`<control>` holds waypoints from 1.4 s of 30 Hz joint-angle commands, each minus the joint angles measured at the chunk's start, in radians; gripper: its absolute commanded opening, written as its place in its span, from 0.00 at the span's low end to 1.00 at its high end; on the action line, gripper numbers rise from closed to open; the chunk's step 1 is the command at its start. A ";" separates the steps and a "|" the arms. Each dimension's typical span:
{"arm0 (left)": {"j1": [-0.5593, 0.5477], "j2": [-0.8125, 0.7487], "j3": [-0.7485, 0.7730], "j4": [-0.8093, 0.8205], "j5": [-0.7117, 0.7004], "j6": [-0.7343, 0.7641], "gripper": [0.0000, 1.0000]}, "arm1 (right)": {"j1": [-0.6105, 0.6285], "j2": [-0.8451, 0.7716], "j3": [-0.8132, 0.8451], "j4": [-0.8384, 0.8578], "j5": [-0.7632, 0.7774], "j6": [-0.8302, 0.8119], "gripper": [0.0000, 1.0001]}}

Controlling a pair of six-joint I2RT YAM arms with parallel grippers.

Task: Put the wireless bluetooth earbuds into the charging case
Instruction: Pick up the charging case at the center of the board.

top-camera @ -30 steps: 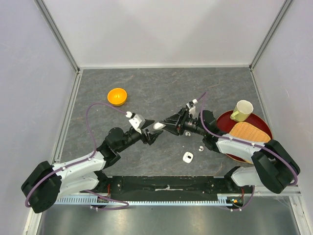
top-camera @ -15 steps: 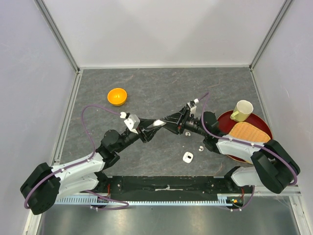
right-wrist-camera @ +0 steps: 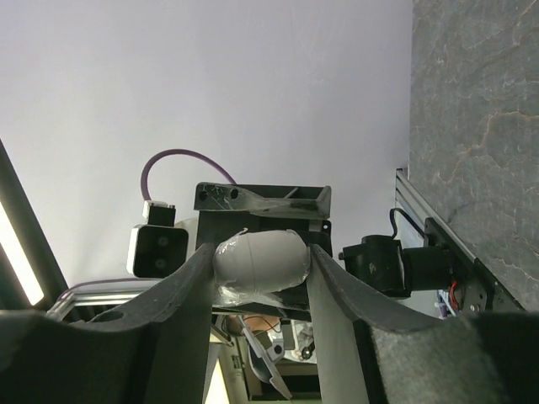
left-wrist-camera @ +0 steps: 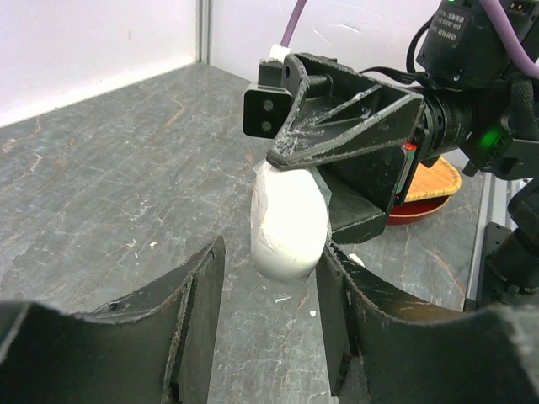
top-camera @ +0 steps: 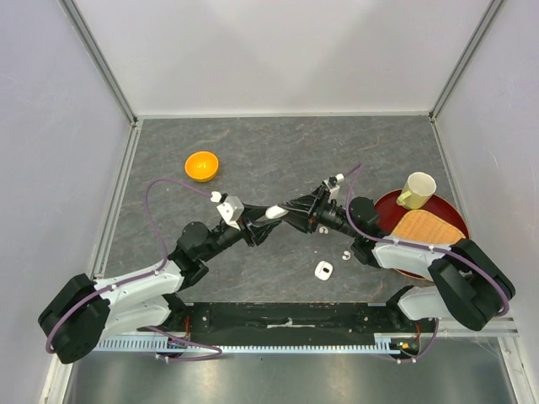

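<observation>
The right gripper (right-wrist-camera: 259, 263) is holding the white charging case (left-wrist-camera: 288, 220) up between the fingers of the left gripper (left-wrist-camera: 271, 249).
The right jaws are pinching the case from both sides, above the grey table (top-camera: 278, 160), and the case is looking closed. The left jaws are standing spread, with the case in the gap between them, very close to one finger and apart from the other. Two tiny earbuds are lying on the table, near a second small white case (top-camera: 323, 270).

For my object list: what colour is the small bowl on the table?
The bowl is orange, shown best in the top external view.
</observation>
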 commanded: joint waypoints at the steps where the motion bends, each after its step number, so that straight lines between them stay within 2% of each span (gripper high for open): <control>1: 0.001 0.031 0.042 0.085 0.038 -0.051 0.53 | 0.001 -0.015 -0.007 0.083 0.007 0.035 0.25; 5: 0.002 0.040 0.038 0.123 0.035 -0.069 0.50 | 0.001 -0.015 -0.018 0.084 0.009 0.038 0.25; 13: 0.001 0.034 0.033 0.137 0.032 -0.080 0.53 | 0.001 -0.010 -0.030 0.096 0.012 0.051 0.25; 16: 0.001 0.037 0.033 0.137 0.032 -0.080 0.50 | 0.001 -0.008 -0.030 0.103 0.010 0.058 0.25; 17: 0.001 0.042 0.033 0.138 0.034 -0.080 0.45 | 0.001 -0.008 -0.029 0.103 0.010 0.058 0.25; 20: -0.001 0.053 0.036 0.137 0.038 -0.080 0.39 | 0.001 -0.010 -0.035 0.107 0.012 0.063 0.25; 28: -0.001 0.083 0.052 0.140 0.057 -0.085 0.40 | 0.001 -0.010 -0.029 0.093 0.007 0.061 0.26; 35: -0.001 0.100 0.064 0.131 0.068 -0.083 0.19 | 0.001 -0.008 -0.007 0.031 -0.010 0.025 0.31; 38: 0.001 0.105 0.067 0.128 0.072 -0.083 0.21 | 0.001 -0.010 -0.002 0.006 -0.008 0.017 0.31; 42: -0.001 0.114 0.073 0.125 0.084 -0.080 0.33 | 0.001 -0.007 -0.004 0.006 -0.008 0.020 0.30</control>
